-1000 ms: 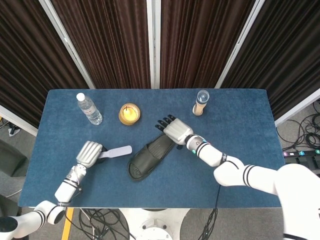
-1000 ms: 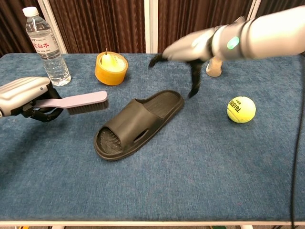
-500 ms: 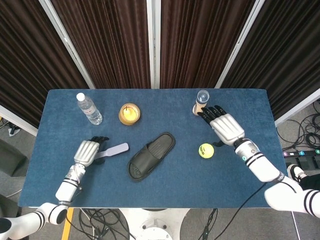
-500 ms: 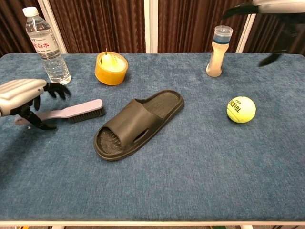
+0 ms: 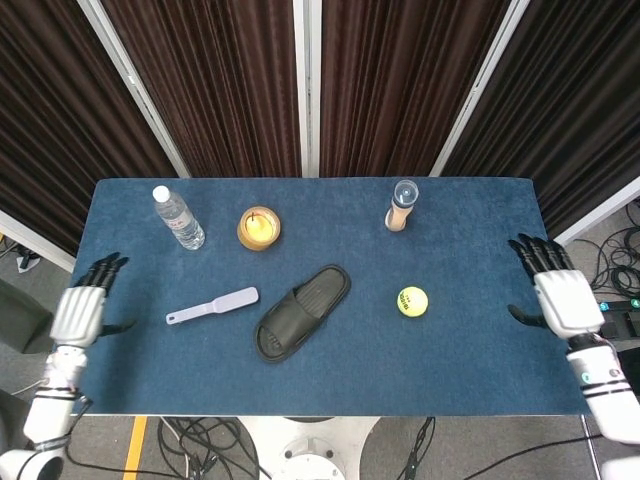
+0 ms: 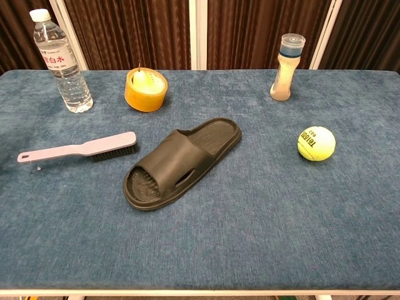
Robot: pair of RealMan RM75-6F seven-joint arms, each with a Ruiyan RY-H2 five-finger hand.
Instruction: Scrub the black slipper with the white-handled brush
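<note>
The black slipper [image 5: 302,311] [image 6: 180,162] lies sole-down near the middle of the blue table, toe toward the front left. The white-handled brush [image 5: 213,305] [image 6: 80,147] lies flat to its left, bristles down, handle pointing left, with nothing touching it. My left hand [image 5: 81,308] hovers over the table's left edge, fingers spread and empty. At the right edge, my right hand [image 5: 553,294] is likewise spread and holds nothing. Neither hand appears in the chest view.
A water bottle [image 5: 178,218] [image 6: 60,60] stands at the back left, a yellow tape roll [image 5: 258,228] [image 6: 145,89] beside it. A capped bottle [image 5: 401,205] [image 6: 285,67] stands at the back right. A tennis ball [image 5: 412,300] [image 6: 316,143] lies right of the slipper.
My left hand let go of the brush, which now lies on the table, and drew back to the left edge. My right hand swung from above the slipper to the right edge.
</note>
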